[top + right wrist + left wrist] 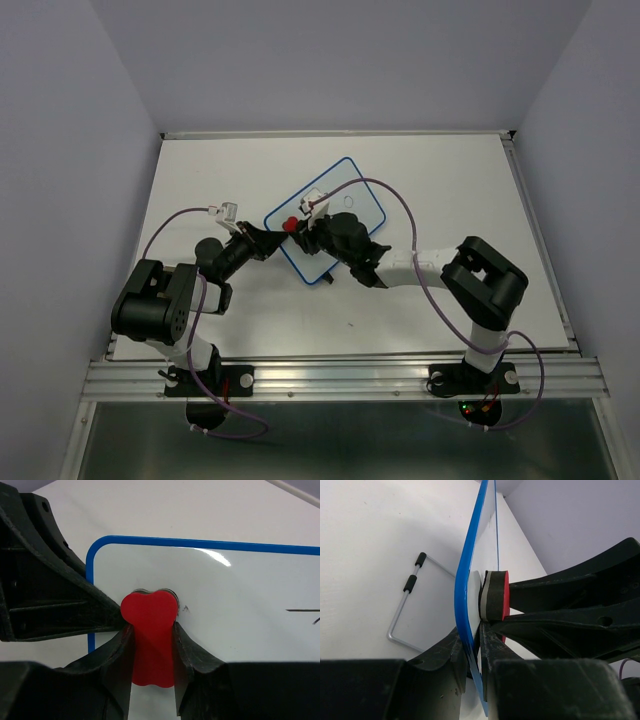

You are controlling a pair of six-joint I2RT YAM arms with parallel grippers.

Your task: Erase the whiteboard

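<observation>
The whiteboard [345, 200], white with a thin blue rim, lies tilted near the table's middle. A drawn black oval shows near its far end, and a black stroke shows at the right in the right wrist view. My left gripper [272, 240] is shut on the board's near-left edge [465, 630], one finger on each face. My right gripper [300, 228] is shut on a red eraser [150, 630] and presses it against the board's face [240, 605] beside the left gripper. The eraser [496, 596] shows edge-on in the left wrist view, with its dark pad against the board.
A bent wire stand with black sleeves [410, 587] props the board up from behind. The board's small black feet [330, 281] sit near its front edge. Purple cables loop from both arms. The metal table rail [340, 375] runs along the near edge.
</observation>
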